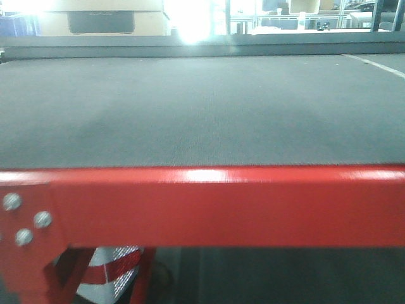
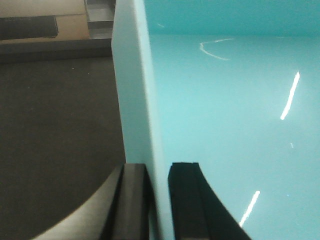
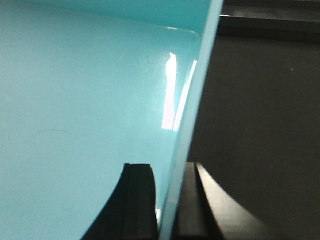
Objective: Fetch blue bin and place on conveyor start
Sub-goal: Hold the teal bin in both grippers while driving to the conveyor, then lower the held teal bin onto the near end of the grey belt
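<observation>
The blue bin (image 2: 225, 115) fills the left wrist view with its pale turquoise inside; its left rim (image 2: 132, 100) runs down between the fingers. My left gripper (image 2: 159, 172) is shut on that rim, one finger outside, one inside. In the right wrist view the blue bin (image 3: 85, 110) shows its inside, and my right gripper (image 3: 170, 172) is shut on its right rim (image 3: 192, 115). The dark grey conveyor belt (image 1: 202, 107) with its red frame edge (image 1: 228, 206) lies before me in the front view. The belt also shows beside the bin in the left wrist view (image 2: 55, 130) and the right wrist view (image 3: 260, 120).
Bolts (image 1: 25, 218) sit at the left of the red frame. A red-and-white striped cone (image 1: 114, 272) stands under the conveyor at the lower left. Cardboard boxes (image 1: 101, 19) and shelving lie beyond the belt's far edge.
</observation>
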{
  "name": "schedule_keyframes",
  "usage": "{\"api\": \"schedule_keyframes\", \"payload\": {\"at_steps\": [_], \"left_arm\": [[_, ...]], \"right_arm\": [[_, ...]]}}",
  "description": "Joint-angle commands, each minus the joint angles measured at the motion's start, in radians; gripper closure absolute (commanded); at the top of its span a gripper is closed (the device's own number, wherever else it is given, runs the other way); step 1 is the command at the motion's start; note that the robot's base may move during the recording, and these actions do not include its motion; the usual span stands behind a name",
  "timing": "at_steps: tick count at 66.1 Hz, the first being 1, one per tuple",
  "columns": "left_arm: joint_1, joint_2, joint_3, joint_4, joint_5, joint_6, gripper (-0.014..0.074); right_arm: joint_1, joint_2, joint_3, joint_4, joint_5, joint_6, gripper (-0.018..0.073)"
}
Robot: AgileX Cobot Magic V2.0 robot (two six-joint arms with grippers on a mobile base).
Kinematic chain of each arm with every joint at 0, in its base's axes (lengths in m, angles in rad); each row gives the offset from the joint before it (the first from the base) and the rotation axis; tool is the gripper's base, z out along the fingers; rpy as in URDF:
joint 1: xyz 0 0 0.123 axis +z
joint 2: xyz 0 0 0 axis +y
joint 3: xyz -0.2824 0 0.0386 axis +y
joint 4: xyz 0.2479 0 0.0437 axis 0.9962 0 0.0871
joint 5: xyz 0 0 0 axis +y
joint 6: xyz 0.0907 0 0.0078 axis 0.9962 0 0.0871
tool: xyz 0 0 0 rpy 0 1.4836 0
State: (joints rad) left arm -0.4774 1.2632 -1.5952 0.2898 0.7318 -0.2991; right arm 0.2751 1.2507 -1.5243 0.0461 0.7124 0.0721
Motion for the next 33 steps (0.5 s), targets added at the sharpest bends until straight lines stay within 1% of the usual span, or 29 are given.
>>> {"api": "schedule_keyframes", "payload": {"at_steps": [1, 33], "left_arm": [[-0.017, -0.010, -0.014, -0.078, -0.074, 0.005, 0.0708], [-0.017, -0.010, -0.014, -0.078, -0.074, 0.005, 0.0708]], "right_arm": [[0.010, -0.004, -0.006, 0.048, -0.093, -0.027, 0.0712], [0.010, -0.004, -0.006, 0.048, -0.093, -0.027, 0.0712]]}}
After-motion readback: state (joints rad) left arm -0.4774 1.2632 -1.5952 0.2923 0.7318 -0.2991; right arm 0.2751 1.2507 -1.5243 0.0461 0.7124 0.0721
